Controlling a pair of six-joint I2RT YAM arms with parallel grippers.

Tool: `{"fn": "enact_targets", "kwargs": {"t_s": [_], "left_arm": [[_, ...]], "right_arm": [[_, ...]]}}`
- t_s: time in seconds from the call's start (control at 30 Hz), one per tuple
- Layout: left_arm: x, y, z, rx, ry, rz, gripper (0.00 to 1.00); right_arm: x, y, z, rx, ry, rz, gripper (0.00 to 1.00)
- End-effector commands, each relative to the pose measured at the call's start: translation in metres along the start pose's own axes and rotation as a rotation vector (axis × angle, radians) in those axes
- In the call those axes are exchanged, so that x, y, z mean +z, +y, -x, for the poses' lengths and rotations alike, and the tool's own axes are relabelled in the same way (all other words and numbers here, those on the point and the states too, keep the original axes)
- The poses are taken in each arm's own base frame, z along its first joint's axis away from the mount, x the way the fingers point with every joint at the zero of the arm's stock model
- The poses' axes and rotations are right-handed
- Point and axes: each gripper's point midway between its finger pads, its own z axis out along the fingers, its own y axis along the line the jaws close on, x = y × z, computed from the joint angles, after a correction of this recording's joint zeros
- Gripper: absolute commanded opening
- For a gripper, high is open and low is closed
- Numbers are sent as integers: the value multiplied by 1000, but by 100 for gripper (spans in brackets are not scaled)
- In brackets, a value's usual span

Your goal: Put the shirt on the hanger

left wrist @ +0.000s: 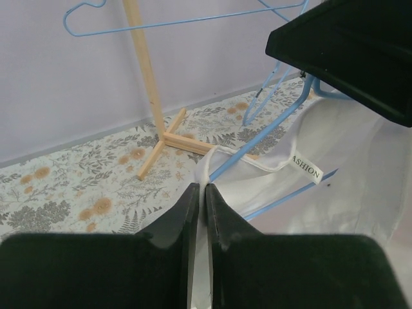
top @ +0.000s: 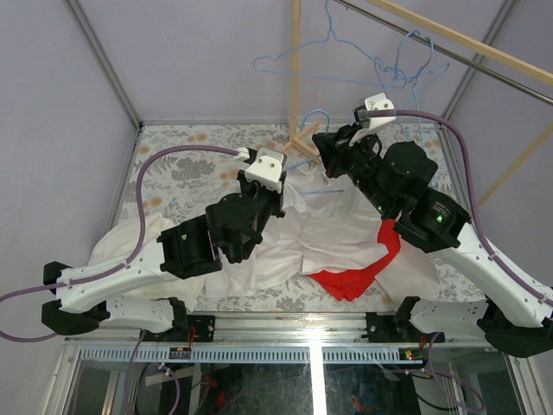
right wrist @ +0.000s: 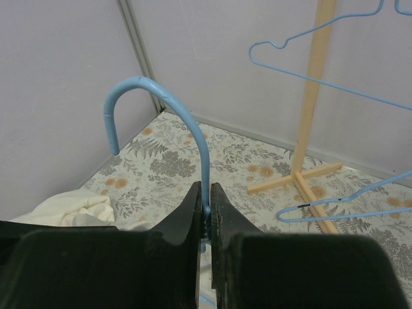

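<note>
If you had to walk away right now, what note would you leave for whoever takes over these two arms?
Left gripper: shut on the shirt at the neck edge.
Right gripper: shut on the blue hanger just below its hook.
Done: one hanger arm seems partly inside the neck, shirt mostly hanging above the table.
Left: work both shoulders on.

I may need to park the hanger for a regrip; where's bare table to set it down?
Best is the far-left table, between the left wall, the wooden stand's base and the off-white garment. A narrow bare strip runs along the near edge, below the clothes. The middle is crowded: shirt, red cloth, left arm and right arm.
</note>
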Motion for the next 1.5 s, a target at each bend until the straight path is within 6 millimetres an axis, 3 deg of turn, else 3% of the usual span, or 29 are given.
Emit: {"fn": "enact_targets", "kwargs": {"t_s": [0.0, 0.3, 0.53, 0.9, 1.13, 1.27, 1.47], "left_arm": [[-4, 11, 15, -44, -30, 28, 1], [-14, 35, 33, -73, -59, 98, 0], [-21, 55, 34, -88, -54, 179, 0], [-12, 61, 20, -80, 31, 225, 0], [1, 75, 11, -124, 93, 244, 0], [2, 71, 11, -143, 96, 202, 0], [-1, 43, 25, -186, 55, 10, 0]], "right_arm": [[-6, -3, 28, 26, -94, -8, 0], [-7, -9, 20, 7, -87, -37, 0], [-9, -11, 19, -11, -93, -35, 0], [-17, 29, 15, -114, -107, 227, 0], [-19, 34, 3, -154, -97, 269, 0], [-16, 27, 2, -156, -92, 229, 0], [-3, 22, -4, -141, -71, 170, 0]]}}
